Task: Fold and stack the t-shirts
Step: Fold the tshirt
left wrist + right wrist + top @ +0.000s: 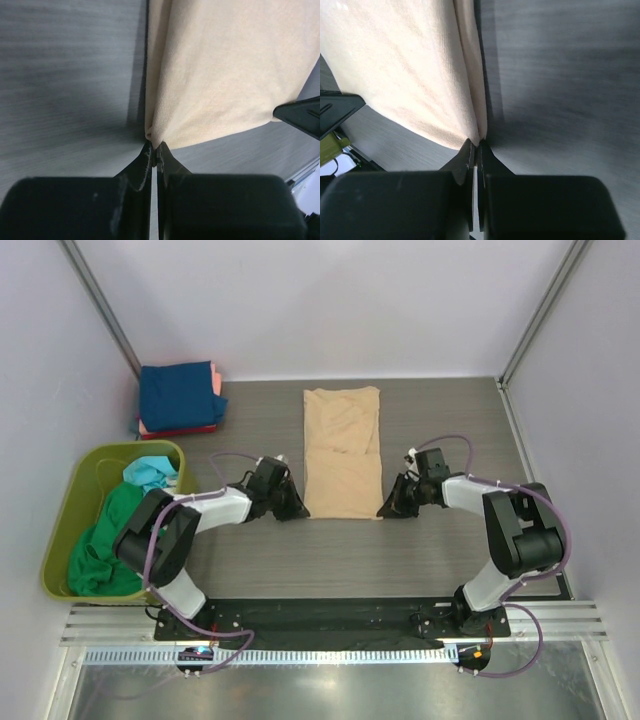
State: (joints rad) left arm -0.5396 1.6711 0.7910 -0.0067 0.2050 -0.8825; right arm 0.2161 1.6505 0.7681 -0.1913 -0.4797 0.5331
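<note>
Top external, tan t-shirt (343,455) centre, bin (60,535) left, folded stack (178,395) behind

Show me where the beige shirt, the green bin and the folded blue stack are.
beige t-shirt (343,455): top view, middle of the cloth.
green bin (66,515): top view, its left wall.
folded stack (178,395): top view, the navy shirt on top.

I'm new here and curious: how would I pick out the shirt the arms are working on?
Start at the grey table, between the two arms. The tan t-shirt lies there as a long folded strip, near corners pinched by the left end effector and right end effector. It alone is beige, unlike the blue-topped stack and green shirts in the olive bin.
</note>
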